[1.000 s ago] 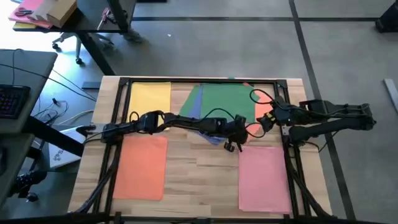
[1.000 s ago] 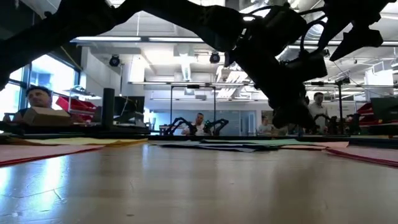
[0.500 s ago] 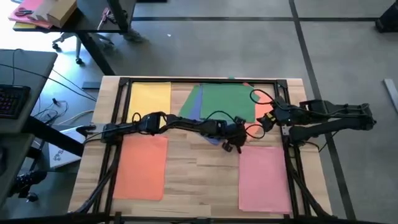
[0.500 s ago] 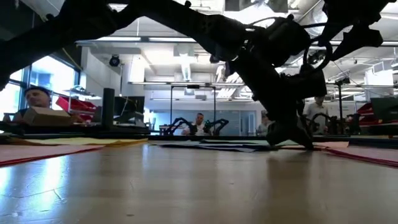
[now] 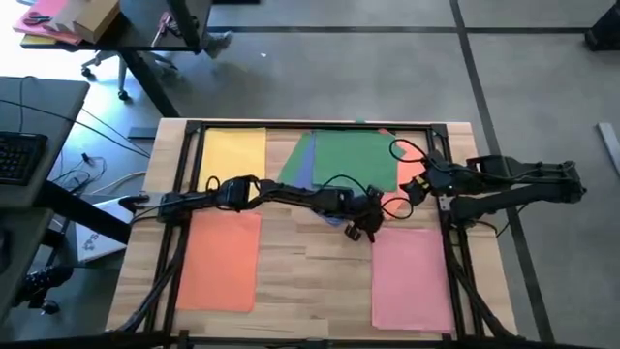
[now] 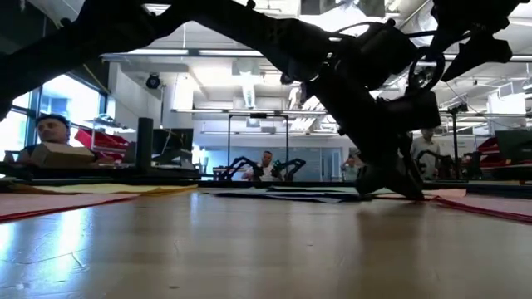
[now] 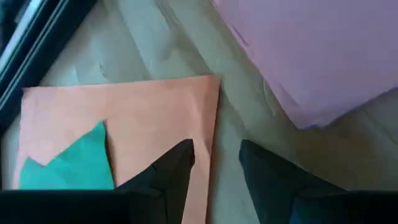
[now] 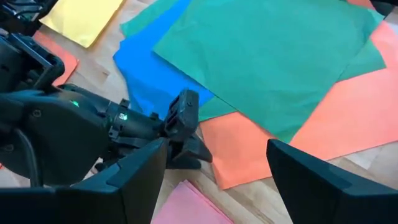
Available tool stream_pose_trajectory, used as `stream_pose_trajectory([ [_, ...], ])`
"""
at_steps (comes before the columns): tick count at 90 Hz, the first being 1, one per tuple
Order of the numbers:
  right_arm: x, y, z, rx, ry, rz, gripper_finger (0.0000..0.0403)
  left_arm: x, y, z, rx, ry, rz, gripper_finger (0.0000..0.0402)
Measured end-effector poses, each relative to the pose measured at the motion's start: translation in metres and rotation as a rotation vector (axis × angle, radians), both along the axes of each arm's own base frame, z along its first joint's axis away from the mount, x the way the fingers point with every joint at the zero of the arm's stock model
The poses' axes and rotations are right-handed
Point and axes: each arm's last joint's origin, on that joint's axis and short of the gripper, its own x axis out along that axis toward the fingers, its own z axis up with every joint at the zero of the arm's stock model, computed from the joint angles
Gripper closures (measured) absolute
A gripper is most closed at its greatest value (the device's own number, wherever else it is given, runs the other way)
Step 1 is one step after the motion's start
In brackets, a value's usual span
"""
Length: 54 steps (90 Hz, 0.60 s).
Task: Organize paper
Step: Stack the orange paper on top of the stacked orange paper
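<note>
Paper lies spread over the pale wooden table [image 5: 310, 267], and we take the big green rectangular sheet [image 5: 354, 158] at the middle of the far edge as our landmark. A blue sheet [image 5: 298, 167] pokes out from under the green sheet on its left side, and an orange sheet [image 5: 408, 182] shows from under it at its right and near corner. A yellow sheet [image 5: 232, 152] lies flat to the left of the green sheet, apart from it. Nearer us than the yellow one, a large orange sheet [image 5: 221, 260] lies by the left rail. A pink sheet [image 5: 412, 276] lies on the near side of the green sheet, toward the right rail.

We see the left gripper [image 5: 366, 229] stretched across the table to just past the near right corner of the green sheet, down at the table top. In the left wrist view its two dark fingers [image 7: 177, 168] stand a little apart with nothing between them, one finger over the edge of the orange sheet [image 7: 124, 134], the other over bare wood, with the pink sheet [image 7: 311, 50] close ahead. In the low view the left gripper [image 6: 389, 183] touches down among the sheets.

The right gripper [image 5: 415, 186] waits by the right side of the green sheet, above the orange sheet; in the right wrist view its fingers [image 8: 140, 177] stand wide apart and hold nothing.
</note>
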Motion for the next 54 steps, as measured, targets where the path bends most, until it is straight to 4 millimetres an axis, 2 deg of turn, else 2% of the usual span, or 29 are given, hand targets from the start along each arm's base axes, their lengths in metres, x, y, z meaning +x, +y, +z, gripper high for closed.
stream_pose_trajectory([
  [18,0.0,0.0,0.0,0.0,0.0,0.0,0.0139,0.004,0.0,-0.01,0.071,-0.026,0.046,0.0271],
  [42,0.0,0.0,0.0,0.003,-0.001,-0.004,0.0139,0.01,0.01,-0.004,0.184,-0.115,0.106,0.027],
  [54,0.0,0.0,0.0,0.007,-0.004,-0.009,0.0139,0.009,0.014,-0.001,0.183,-0.126,0.138,0.027],
])
